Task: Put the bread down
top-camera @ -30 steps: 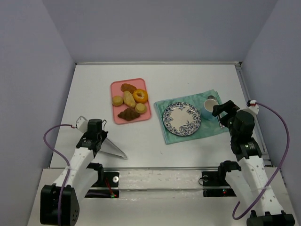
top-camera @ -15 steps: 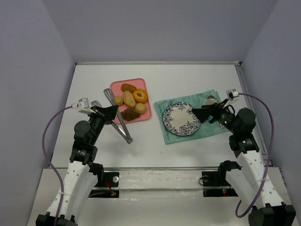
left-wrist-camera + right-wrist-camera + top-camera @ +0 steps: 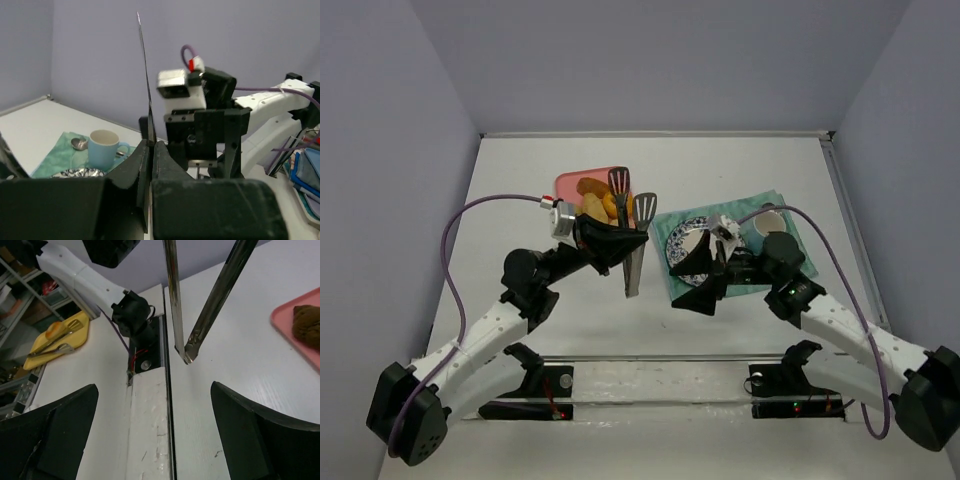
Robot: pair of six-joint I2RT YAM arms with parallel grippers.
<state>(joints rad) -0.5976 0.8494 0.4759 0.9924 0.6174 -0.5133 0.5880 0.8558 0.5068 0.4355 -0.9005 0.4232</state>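
Observation:
Only some of the bread shows; my left gripper and the tongs cover part of the pink tray (image 3: 566,182). My left gripper (image 3: 625,240) (image 3: 151,145) is shut on metal tongs (image 3: 632,262), seen edge-on in the left wrist view (image 3: 145,100). The slotted tips of the tongs hang over the tray's right side. The orange donut (image 3: 607,206) and a brown pastry (image 3: 590,187) still show. My right gripper (image 3: 683,282) (image 3: 154,387) is open and empty, at the near left edge of the patterned plate (image 3: 682,232), facing the tongs' hinge end (image 3: 187,355).
The plate lies on a green cloth (image 3: 772,196) with a blue mug (image 3: 766,217) (image 3: 102,148) and a spoon (image 3: 78,144). A dark pastry (image 3: 307,325) sits at the tray's corner (image 3: 295,337). The table's white front rail (image 3: 150,430) lies below my right gripper.
My left arm has swung the tongs up and right, from beside the tray to over its right side. My right arm has reached left and down, from the mug to the plate's near left edge.

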